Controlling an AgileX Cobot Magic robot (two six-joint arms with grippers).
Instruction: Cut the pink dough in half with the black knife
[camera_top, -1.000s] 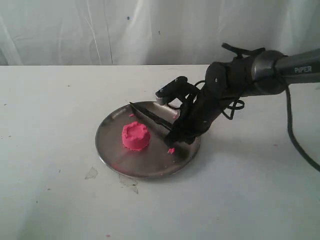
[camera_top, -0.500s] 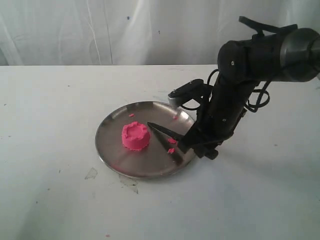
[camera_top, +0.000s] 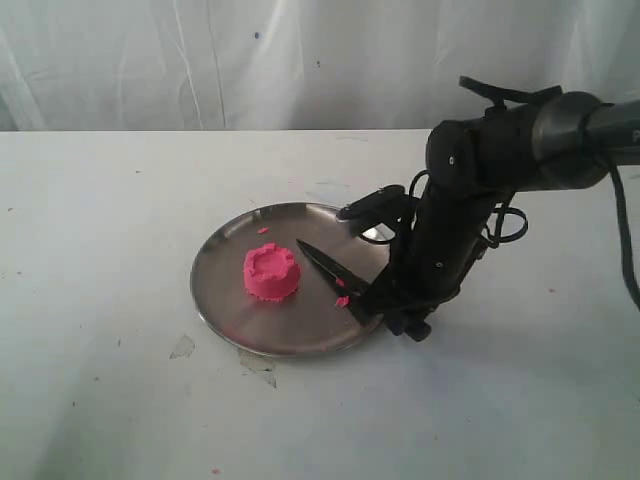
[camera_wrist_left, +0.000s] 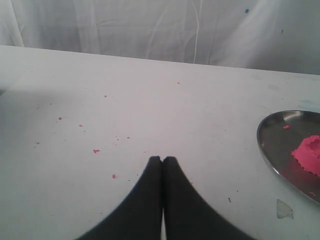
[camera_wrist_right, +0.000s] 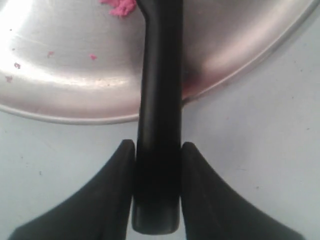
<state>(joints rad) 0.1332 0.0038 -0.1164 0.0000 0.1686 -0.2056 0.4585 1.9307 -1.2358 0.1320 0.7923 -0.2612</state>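
While my right gripper (camera_wrist_right: 157, 165) was clamped on the black knife (camera_top: 335, 272), both fingers (camera_wrist_right: 116, 190) pressed the straight handle near its butt end, as the right wrist view showed. From the exterior view, the blade ran out over the steel plate (camera_top: 225, 300) with its point aimed toward ten o'clock, and its tip stood just beside the pink dough (camera_top: 271, 272) without touching it. That dough sat as one round mound with a dimpled top, a little toward nine o'clock of the plate's centre, still whole. Small pink crumbs (camera_top: 342, 300) lay under the blade, toward four o'clock on the plate.

I judged the dough soft and light: it would give under a slow press, but it could stick to the blade or slide on the smooth steel. I judged the knife stiff and slim, so a hold this far back on the handle might let it twist between my fingers when the edge met resistance; a grip closer to the blade would have steadied it. Whether the handle was slippery I could not tell.

My left gripper (camera_wrist_left: 162, 161) was closed on nothing, fingertips touching, hanging above the bare white table (camera_wrist_left: 150, 100) well apart from the plate.
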